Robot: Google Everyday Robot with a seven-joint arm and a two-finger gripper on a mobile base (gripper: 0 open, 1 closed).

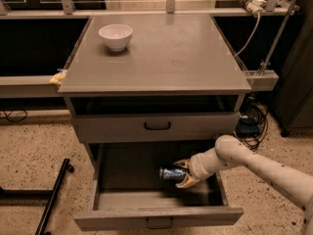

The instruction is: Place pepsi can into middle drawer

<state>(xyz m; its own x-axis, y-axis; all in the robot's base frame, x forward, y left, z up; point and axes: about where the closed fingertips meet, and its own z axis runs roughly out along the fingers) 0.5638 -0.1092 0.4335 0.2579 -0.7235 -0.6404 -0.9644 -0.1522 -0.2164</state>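
The pepsi can [170,174], blue with silver ends, lies on its side inside the open drawer [157,215], the lowest drawer of the grey cabinet. My gripper [183,172] reaches in from the right over the drawer's right wall. Its tan fingers [187,181] sit around the can's right end, one above and one below. I cannot tell whether the can rests on the drawer floor or hangs just above it. The white arm [254,168] comes in from the lower right.
A white bowl [115,36] stands on the cabinet top [161,58] at the back left. The closed grey drawer [156,127] with a dark loop handle is above the open one. A black bar [53,195] lies on the floor at left. Cables [252,119] hang at right.
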